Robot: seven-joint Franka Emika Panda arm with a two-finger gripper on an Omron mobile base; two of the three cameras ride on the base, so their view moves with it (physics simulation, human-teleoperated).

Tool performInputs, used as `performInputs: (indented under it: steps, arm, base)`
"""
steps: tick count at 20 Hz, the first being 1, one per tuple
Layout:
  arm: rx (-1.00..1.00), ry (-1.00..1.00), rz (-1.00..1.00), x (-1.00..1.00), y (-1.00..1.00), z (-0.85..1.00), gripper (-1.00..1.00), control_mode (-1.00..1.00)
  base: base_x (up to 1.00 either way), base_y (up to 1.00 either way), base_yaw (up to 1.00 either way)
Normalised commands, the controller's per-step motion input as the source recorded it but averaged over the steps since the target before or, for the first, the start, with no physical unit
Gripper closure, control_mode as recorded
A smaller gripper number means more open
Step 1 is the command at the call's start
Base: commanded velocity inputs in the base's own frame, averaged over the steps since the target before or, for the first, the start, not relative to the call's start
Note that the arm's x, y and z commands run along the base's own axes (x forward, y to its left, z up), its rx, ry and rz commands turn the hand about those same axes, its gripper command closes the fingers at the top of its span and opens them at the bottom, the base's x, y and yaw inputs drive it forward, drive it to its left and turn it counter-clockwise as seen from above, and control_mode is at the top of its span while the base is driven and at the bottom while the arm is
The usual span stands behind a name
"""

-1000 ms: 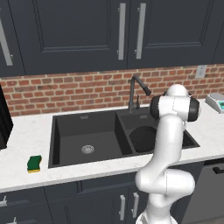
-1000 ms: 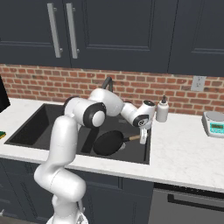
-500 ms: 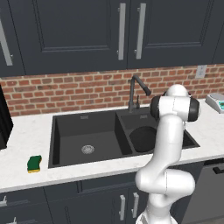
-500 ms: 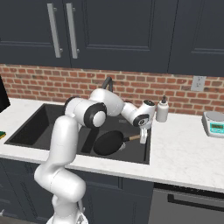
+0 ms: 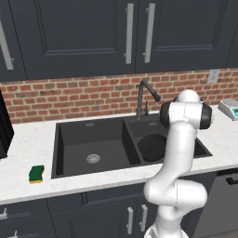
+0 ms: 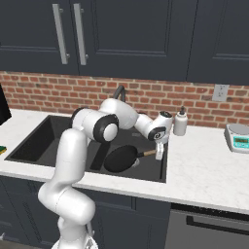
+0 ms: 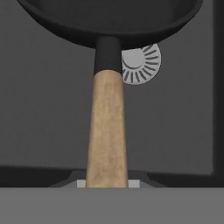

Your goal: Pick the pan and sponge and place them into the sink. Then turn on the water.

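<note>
The black pan [image 6: 121, 158] hangs tilted inside the right basin of the black sink [image 6: 43, 140], its tan wooden handle pointing toward the counter. My gripper [image 6: 159, 153] is shut on the end of that handle. In the hand view the handle [image 7: 107, 131] runs up from my gripper [image 7: 107, 184] to the pan [image 7: 109, 19], with the round silver drain [image 7: 143, 64] below it. From the left base view the pan [image 5: 152, 148] lies behind my arm. The green and yellow sponge [image 5: 36, 173] rests on the counter left of the sink [image 5: 76, 139]. No water runs from the dark faucet [image 5: 146, 94].
A white soap dispenser [image 6: 180, 121] stands on the counter just right of my gripper. A small scale [image 6: 238, 137] sits further right. The brick wall and dark cabinets rise behind the sink, and the faucet [image 6: 119, 92] stands behind my arm.
</note>
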Motion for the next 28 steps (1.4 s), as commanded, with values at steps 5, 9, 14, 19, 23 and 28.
performInputs:
  steps: [5, 9, 14, 19, 23, 28]
  arm:
    - [0.0, 0.0, 0.0, 0.0, 0.0, 0.0, -1.0, -1.0]
    - [0.0, 0.0, 0.0, 0.0, 0.0, 0.0, -1.0, -1.0]
    - [0.0, 0.0, 0.0, 0.0, 0.0, 0.24, -1.0, -1.0]
    - [0.0, 0.0, 0.0, -0.06, 0.0, 0.45, -1.0, -1.0]
    - [0.0, 0.0, -0.02, -0.39, 0.12, 0.23, -1.0, -1.0]
    - [0.0, -0.01, -0.05, -0.54, 0.38, 0.22, -1.0, -1.0]
  base:
    - [0.0, 0.0, 0.0]
    - [0.0, 0.0, 0.0]
    - [0.0, 0.0, 0.0]
    - [0.0, 0.0, 0.0]
    - [0.0, 0.0, 0.0]
    - [0.0, 0.0, 0.0]
